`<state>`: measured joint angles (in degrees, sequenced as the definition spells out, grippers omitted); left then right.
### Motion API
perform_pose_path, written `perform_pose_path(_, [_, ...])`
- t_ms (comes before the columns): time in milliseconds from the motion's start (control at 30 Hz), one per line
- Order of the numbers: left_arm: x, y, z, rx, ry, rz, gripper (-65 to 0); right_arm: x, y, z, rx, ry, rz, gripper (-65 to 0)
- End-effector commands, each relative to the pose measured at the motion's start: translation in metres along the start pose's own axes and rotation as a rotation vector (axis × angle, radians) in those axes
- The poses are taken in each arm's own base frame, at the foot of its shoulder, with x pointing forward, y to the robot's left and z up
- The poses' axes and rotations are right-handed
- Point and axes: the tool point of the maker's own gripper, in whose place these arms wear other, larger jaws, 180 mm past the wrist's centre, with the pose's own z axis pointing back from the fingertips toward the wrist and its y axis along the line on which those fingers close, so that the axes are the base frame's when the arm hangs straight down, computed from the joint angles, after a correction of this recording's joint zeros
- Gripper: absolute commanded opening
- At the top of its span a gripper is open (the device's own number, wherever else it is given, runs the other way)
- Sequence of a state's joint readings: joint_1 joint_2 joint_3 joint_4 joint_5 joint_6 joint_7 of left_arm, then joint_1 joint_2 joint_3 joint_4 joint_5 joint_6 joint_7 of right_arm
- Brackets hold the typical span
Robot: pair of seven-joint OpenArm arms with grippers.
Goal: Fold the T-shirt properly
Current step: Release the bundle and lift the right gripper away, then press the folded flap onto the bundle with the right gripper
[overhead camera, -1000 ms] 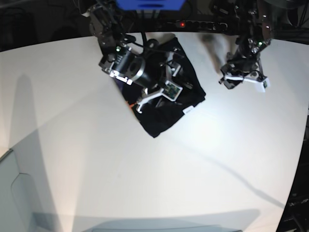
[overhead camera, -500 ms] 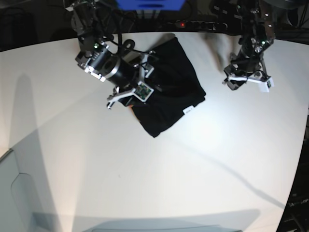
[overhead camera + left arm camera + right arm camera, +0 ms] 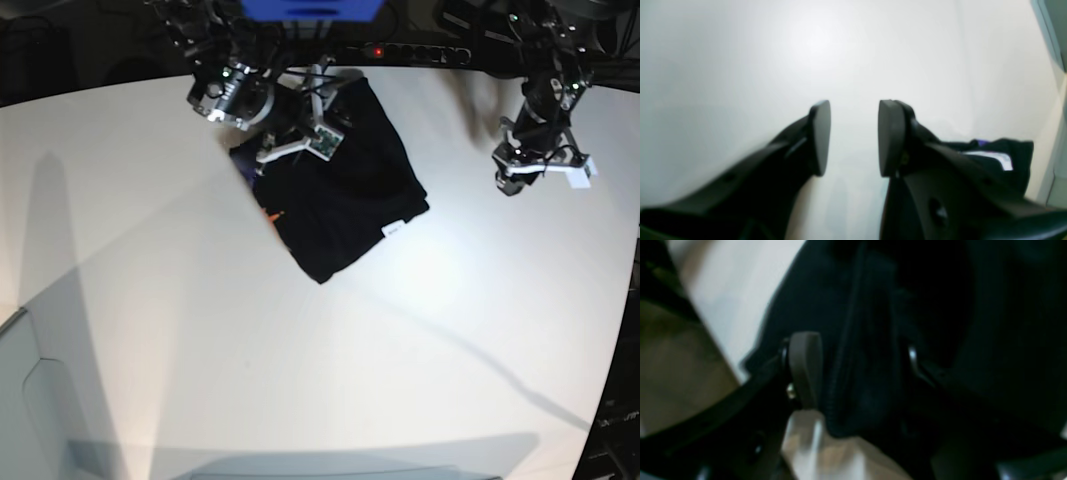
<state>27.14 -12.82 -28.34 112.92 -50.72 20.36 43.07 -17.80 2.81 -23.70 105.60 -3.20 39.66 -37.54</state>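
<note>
A white table fills the base view. The folded black T-shirt lies upper centre, its small white tag illegible, an orange label at its left edge. The left gripper is seen parted and empty; the right gripper, blurred, appears spread wide over cloth.

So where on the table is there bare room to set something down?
The whole near half of the table, below the T-shirt, is bare, as is the strip between the shirt and the left gripper. It is crowded at the far edge, where the right gripper hangs over the shirt.
</note>
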Motion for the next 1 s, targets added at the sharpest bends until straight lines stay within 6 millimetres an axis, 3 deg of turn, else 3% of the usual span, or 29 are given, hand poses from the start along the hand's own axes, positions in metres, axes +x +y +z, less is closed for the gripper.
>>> perform_pose_path(0, [0.010,-0.004,0.005,-0.021,-0.024,0.017,-41.5,0.019,0.007,0.002,0.020,-0.067,0.013,-32.4])
perform_pose_path(133, [0.023,0.006,0.009,0.003,-0.062,0.035,-41.5,0.034,0.030,0.009,0.076,-0.098,0.109,-32.3])
perform_pose_path(233, [0.031,0.012,0.012,0.018,-0.084,0.043,-41.5,0.050,0.034,0.019,0.077,-0.139,0.165,-32.3])
perform_pose_path(467, [0.041,0.031,0.021,0.065,-0.117,0.060,-41.5,0.070,-0.005,0.027,-0.029,-0.187,0.177,-32.3])
perform_pose_path(567, [0.045,0.037,0.023,0.080,-0.127,0.065,-41.5,0.088,-0.024,0.028,-0.071,-0.215,0.210,-32.3])
perform_pose_path(667, [0.047,0.043,0.027,0.095,-0.135,0.070,-41.5,0.096,-0.038,0.022,-0.091,-0.222,0.204,-32.3])
perform_pose_path(967, [0.038,0.053,0.030,0.123,-0.114,0.065,-41.5,0.117,-0.047,-0.025,-0.038,-0.223,0.137,-32.2])
